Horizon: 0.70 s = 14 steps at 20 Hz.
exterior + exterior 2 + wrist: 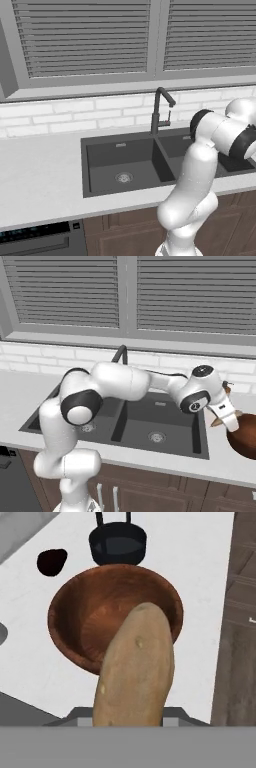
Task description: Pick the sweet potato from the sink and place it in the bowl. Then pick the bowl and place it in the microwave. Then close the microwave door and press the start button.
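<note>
Orange-tan sweet potato (134,669) held above the wooden bowl (80,619), not yet let go.

From the hand view the gripper is clamped on the sweet potato, which juts out over the near rim of the reddish-brown bowl; the bowl sits on the pale counter (200,572) with a dark pot (118,544) just beyond it. In the right base view the gripper (226,417) hangs beside the bowl (245,436), to the right of the dark sink (150,421), with a tan tip of the root (217,421) showing under the hand. The sink's left basin (122,165) lies bare. So the pick from the sink looks done, and the drop into the bowl is the step in hand. Left to do, by my judgement: release the root, carry the bowl to the microwave, shut its door and press start.
</note>
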Available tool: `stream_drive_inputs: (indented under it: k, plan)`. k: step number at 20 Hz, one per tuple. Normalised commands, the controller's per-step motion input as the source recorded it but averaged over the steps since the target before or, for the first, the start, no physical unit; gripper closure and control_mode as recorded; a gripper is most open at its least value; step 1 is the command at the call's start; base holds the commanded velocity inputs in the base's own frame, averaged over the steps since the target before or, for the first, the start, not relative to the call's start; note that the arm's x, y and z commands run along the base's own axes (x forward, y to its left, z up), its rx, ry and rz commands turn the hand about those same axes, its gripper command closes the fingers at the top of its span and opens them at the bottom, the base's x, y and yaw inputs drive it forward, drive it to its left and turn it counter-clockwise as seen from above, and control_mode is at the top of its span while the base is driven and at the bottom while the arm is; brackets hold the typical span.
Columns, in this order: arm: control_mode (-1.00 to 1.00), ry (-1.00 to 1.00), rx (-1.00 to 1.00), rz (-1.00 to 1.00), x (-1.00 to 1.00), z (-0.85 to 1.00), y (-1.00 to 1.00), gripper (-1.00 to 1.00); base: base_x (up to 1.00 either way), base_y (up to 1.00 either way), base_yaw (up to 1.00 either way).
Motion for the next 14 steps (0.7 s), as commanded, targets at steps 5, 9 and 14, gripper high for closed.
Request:
stream_drive_inputs:
  k: [5, 9, 14]
  plan:
    - [-1.00, 0.05, 0.12, -0.09, 0.00, 0.25, -0.52, 1.00, 0.00, 0.00, 0.00]
    - [-1.00, 0.05, 0.24, -0.01, 0.00, 0.38, -0.48, 1.00, 0.00, 0.00, 0.00]
    - [-1.00, 0.02, 0.22, 0.00, 0.00, 0.14, -0.31, 1.00, 0.00, 0.00, 0.00]
